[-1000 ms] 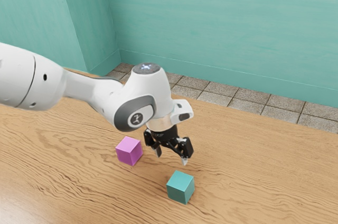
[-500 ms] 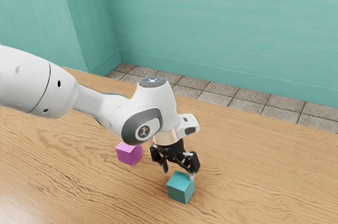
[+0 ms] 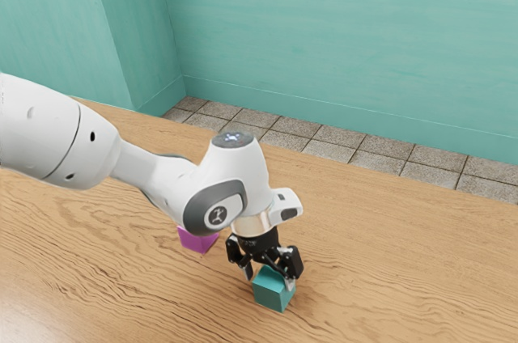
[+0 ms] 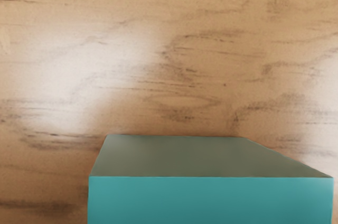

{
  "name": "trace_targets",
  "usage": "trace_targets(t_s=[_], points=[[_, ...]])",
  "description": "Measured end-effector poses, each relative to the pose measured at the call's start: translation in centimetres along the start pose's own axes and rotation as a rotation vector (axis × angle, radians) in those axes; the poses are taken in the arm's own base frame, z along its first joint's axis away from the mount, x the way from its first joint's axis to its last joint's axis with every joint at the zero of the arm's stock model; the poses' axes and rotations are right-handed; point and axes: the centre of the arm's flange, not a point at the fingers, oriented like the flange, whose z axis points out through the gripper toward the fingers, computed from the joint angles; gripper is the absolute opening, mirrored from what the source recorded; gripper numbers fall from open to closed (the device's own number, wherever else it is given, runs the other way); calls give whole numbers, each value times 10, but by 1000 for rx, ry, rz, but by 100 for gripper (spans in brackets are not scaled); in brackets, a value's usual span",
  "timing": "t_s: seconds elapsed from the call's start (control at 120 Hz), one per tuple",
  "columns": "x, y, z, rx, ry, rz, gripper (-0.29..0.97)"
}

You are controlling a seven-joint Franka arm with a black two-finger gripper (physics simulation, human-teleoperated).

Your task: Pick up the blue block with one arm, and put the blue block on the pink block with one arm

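The blue block (image 3: 269, 298) is seen resting on the wooden table (image 3: 405, 270), not yet lifted. The gripper (image 3: 267, 278) is set down over it, jaws spread at either side, unclamped. Grasping, lifting and stacking are left. Beyond, the pink block (image 3: 197, 241) is partly hidden by the arm.

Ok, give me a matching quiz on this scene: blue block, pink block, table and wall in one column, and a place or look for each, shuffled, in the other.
1. blue block
2. pink block
3. table
4. wall

A. wood-grained
B. partly hidden behind the arm
C. beyond the grey tiles
D. between the fingers

Pairs: 1-D, 2-B, 3-A, 4-C
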Motion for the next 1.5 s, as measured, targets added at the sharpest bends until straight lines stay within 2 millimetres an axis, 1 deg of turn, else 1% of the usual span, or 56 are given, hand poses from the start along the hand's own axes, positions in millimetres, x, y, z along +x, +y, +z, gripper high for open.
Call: trace_targets(t_s=[0.233, 0.425, 0.492, 0.642, 0.733, 0.858, 0.875, 0.925, 0.95, 1.0, 1.05, 1.092, 1.125, 1.192, 1.225, 1.25, 1.275, 1.325, 1.383, 1.433, 1.475, 1.5], points=[[3, 0, 13, 6, -15, -6, 68], [4, 0, 17, 7, -17, -13, 67], [3, 0, 17, 8, -17, -13, 63], [4, -1, 16, 18, -7, -9, 47], [4, -1, 15, 23, -3, -9, 42], [4, -1, 8, 27, 12, -12, 37], [4, -1, 4, 28, 19, -11, 37], [7, -4, -17, 36, 60, -7, 36], [10, -9, -30, 44, 85, -9, 36], [19, -29, -56, 57, 128, -39, 36], [29, -60, -91, 73, 181, -88, 36], [33, -86, -115, 89, 214, -131, 37], [32, -105, -128, 103, 228, -163, 37], [18, -144, -148, 136, 245, -231, 38], [13, -158, -156, 147, 250, -260, 38], [9, -162, -160, 154, 249, -269, 38], [5, -161, -160, 160, 244, -267, 38], [-2, -155, -155, 167, 226, -258, 39], [-3, -155, -150, 171, 206, -259, 38], [-2, -160, -148, 174, 196, -268, 38], [0, -168, -147, 176, 189, -282, 38], [3, -174, -143, 176, 177, -292, 38]])
